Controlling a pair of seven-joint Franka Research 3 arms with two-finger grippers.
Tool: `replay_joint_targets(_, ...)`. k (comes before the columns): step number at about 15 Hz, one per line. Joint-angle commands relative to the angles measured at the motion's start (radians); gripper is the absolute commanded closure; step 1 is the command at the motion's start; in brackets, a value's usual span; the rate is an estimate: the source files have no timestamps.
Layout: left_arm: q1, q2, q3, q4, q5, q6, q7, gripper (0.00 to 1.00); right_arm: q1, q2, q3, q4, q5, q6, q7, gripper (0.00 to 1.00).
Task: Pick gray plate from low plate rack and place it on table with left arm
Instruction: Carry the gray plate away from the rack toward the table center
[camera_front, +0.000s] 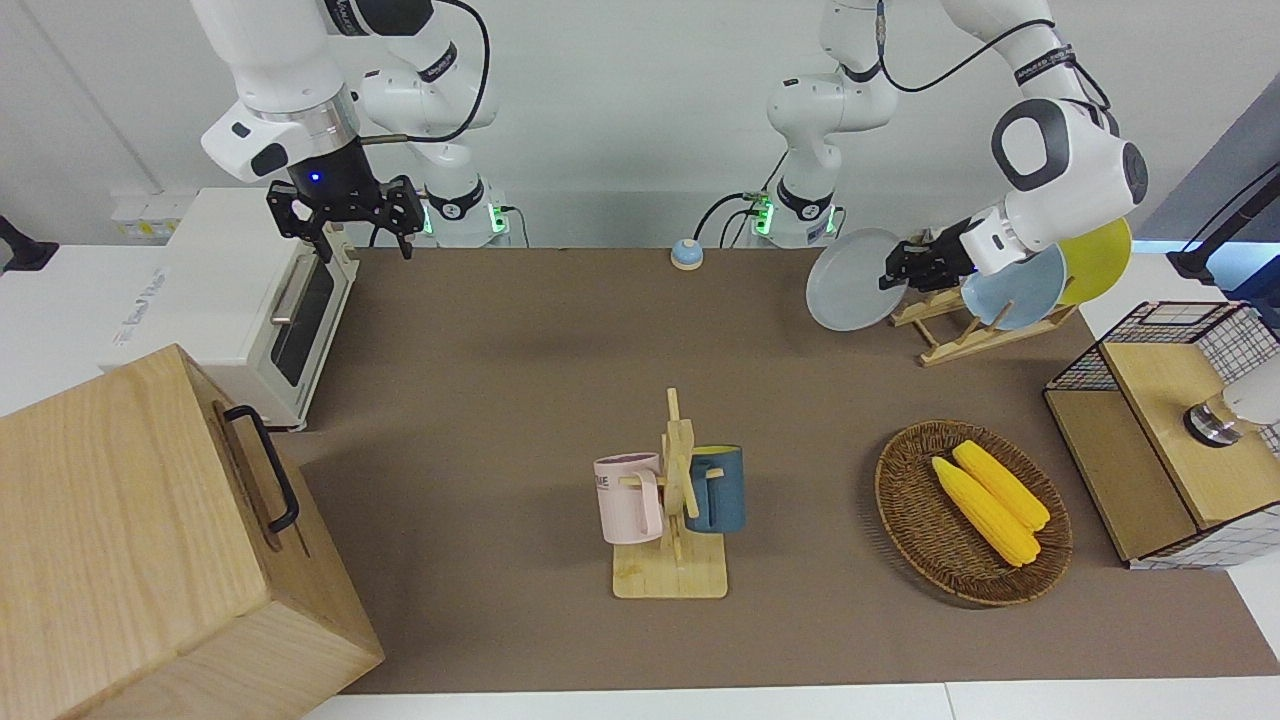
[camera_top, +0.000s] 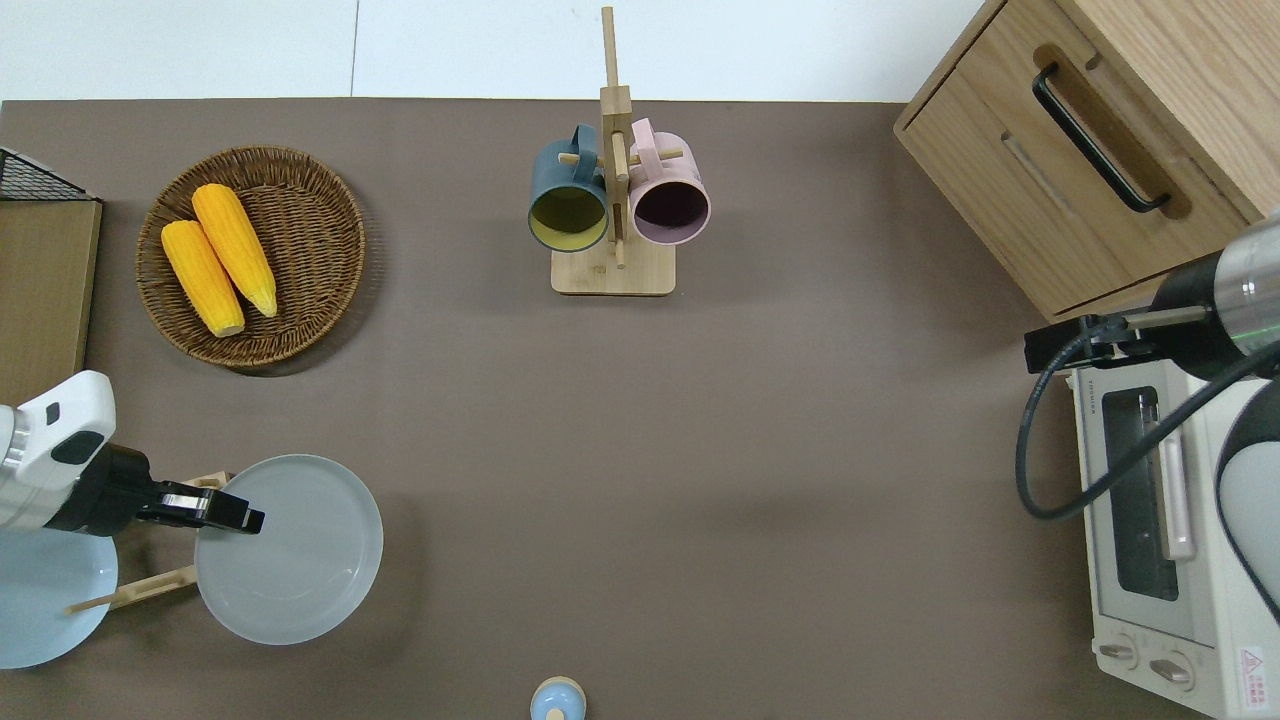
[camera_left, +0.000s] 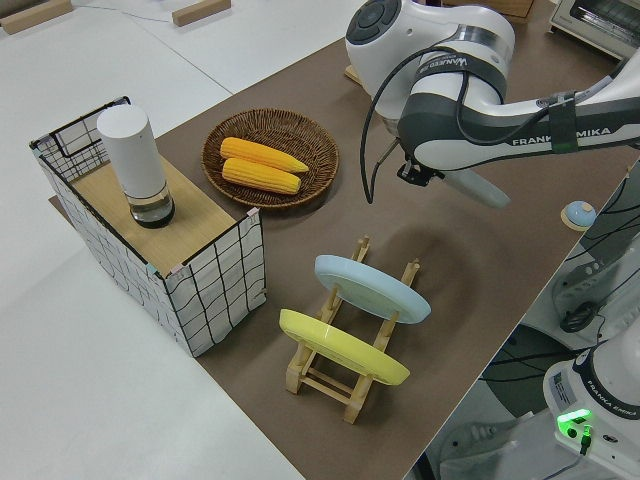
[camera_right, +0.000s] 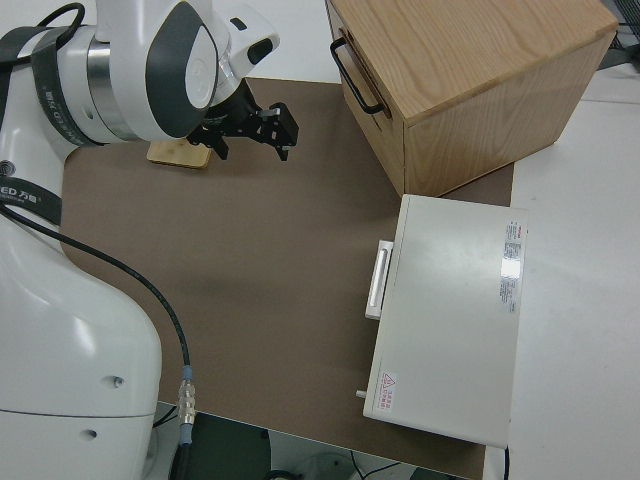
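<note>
My left gripper (camera_front: 893, 272) is shut on the rim of the gray plate (camera_front: 848, 282) and holds it in the air. In the overhead view the gripper (camera_top: 238, 518) and plate (camera_top: 295, 552) are over the brown table (camera_top: 700, 450), just beside the low plate rack (camera_top: 150, 588), toward the table's middle. The plate is tilted, clear of the rack's pegs. The rack (camera_front: 950, 335) holds a light blue plate (camera_front: 1015, 290) and a yellow plate (camera_front: 1100, 250). In the left side view my arm hides most of the gray plate (camera_left: 482, 190). My right gripper (camera_front: 345, 215) is parked and open.
A mug stand (camera_front: 672, 510) with a pink and a blue mug stands mid-table. A wicker basket (camera_front: 905, 500) holds two corn cobs. A wire-sided box (camera_front: 1170, 430) is at the left arm's end. A toaster oven (camera_front: 240, 290) and wooden cabinet (camera_front: 150, 540) are at the right arm's end.
</note>
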Motion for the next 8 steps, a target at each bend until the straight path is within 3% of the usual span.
replay_joint_targets(1,-0.006,-0.005,0.000,-0.067,-0.048,0.080,0.049,1.00,-0.022,0.010,0.021,0.020,-0.003,-0.016,0.013,0.017)
replay_joint_targets(8,-0.008,0.023,-0.013,-0.133,-0.085,0.195,0.116,1.00,-0.022,0.010,0.021,0.022,-0.003,-0.016,0.013,0.017)
